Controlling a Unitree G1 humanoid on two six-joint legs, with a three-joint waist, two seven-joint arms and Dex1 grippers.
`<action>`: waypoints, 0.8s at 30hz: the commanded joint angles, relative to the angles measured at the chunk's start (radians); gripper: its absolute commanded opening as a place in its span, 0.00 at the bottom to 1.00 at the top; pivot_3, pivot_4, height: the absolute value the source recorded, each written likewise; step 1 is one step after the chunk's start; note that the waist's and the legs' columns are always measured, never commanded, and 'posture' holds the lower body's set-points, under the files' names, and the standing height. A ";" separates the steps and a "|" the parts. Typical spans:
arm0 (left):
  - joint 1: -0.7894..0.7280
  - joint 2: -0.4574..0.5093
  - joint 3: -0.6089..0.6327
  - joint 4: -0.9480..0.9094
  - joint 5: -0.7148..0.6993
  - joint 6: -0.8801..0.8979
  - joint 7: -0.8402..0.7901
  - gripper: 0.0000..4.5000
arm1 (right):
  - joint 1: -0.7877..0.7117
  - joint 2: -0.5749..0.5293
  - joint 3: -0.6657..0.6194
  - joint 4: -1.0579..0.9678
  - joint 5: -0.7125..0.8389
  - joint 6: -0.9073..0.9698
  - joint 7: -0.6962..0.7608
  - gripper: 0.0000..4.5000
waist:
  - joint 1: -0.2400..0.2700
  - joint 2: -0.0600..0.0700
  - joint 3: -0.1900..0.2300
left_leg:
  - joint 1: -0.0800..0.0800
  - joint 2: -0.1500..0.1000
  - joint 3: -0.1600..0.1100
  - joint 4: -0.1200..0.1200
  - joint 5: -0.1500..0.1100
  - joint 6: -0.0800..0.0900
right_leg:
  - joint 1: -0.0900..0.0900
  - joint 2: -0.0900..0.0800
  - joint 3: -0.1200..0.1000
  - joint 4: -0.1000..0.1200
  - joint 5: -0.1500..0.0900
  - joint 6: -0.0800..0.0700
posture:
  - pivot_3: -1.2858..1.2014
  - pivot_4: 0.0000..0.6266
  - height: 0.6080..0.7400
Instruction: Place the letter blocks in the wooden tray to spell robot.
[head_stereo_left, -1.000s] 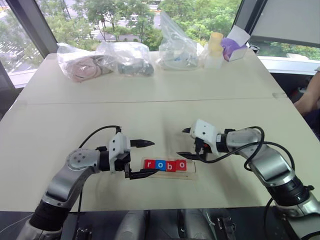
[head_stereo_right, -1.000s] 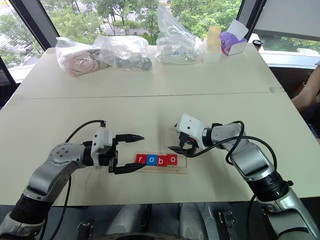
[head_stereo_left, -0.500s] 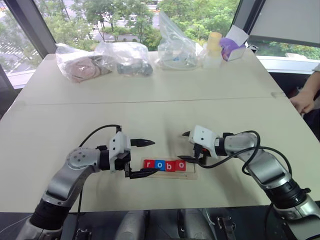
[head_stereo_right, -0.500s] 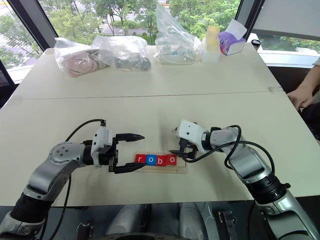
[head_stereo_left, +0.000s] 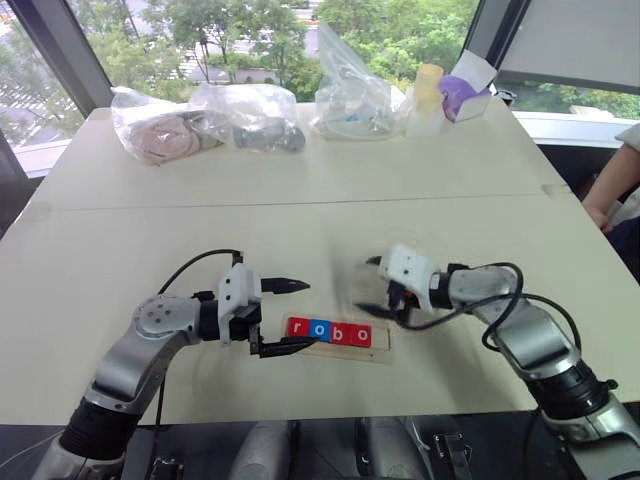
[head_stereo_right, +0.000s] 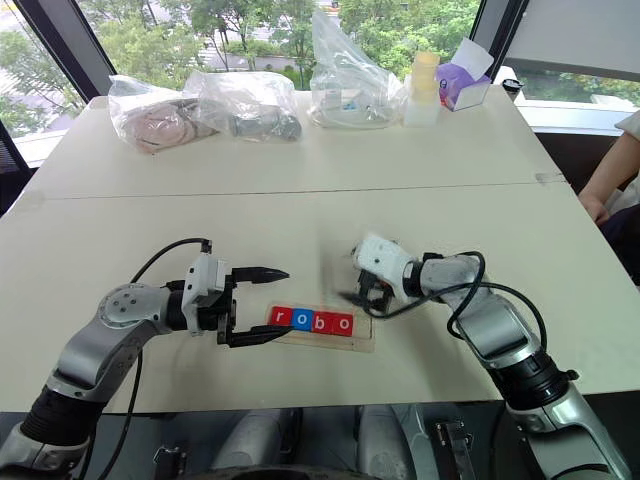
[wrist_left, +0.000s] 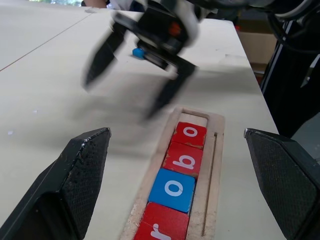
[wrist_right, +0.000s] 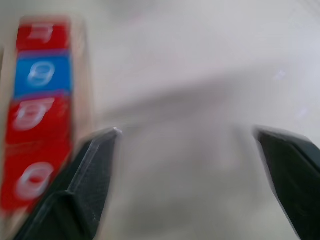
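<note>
The left gripper (head_stereo_left: 288, 317) hangs released at the tray's (head_stereo_left: 378, 352) 9 o'clock end, one black finger above the table (head_stereo_left: 300, 210) and the other beside the first tile. The right gripper (head_stereo_left: 374, 286) spreads equally wide, grasping nothing, just off the tray's 1 o'clock corner, hovering over bare tabletop. In the tray sit four blocks (head_stereo_left: 330, 331) in a row: red r, blue o, red b, red o, with the slot past the last o open. A small blue object (wrist_left: 138, 52), seen from the left wrist behind the right gripper, lies on the table; its letter cannot be read. At 12 o'clock along the far edge lie three clear plastic bags (head_stereo_left: 255, 112), a pale yellow bottle (head_stereo_left: 429, 95) and a purple-and-white box (head_stereo_left: 467, 93). A person's arm (head_stereo_left: 612, 190) rests at 3 o'clock beside the table.
</note>
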 joint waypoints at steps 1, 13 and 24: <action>0.005 0.001 0.007 -0.024 0.000 -0.011 0.000 1.00 | 0.006 0.044 -0.189 -0.061 -0.003 0.221 -0.178 0.98 | 0.005 0.000 0.000 | 0.000 0.000 0.000 0.000 0.000 0.000 | 0.000 0.000 0.000 0.000 0.000 0.000 | 0.52 0.24 1.00; -0.012 -0.031 -0.015 0.009 0.012 -0.025 -0.006 1.00 | 0.102 0.245 -0.410 -0.407 -0.049 0.843 -0.495 0.98 | -0.006 0.002 -0.001 | -0.001 0.000 0.000 -0.002 0.001 -0.001 | -0.003 0.001 0.001 0.002 0.001 -0.001 | 0.52 0.24 1.00; -0.054 -0.056 -0.029 0.053 0.025 -0.039 -0.029 1.00 | 0.096 0.341 -0.464 -0.341 -0.070 0.848 -0.622 0.98 | -0.007 0.002 -0.001 | 0.000 0.000 0.000 -0.001 0.001 -0.001 | -0.002 0.001 0.000 0.002 0.001 -0.001 | 0.52 0.24 1.00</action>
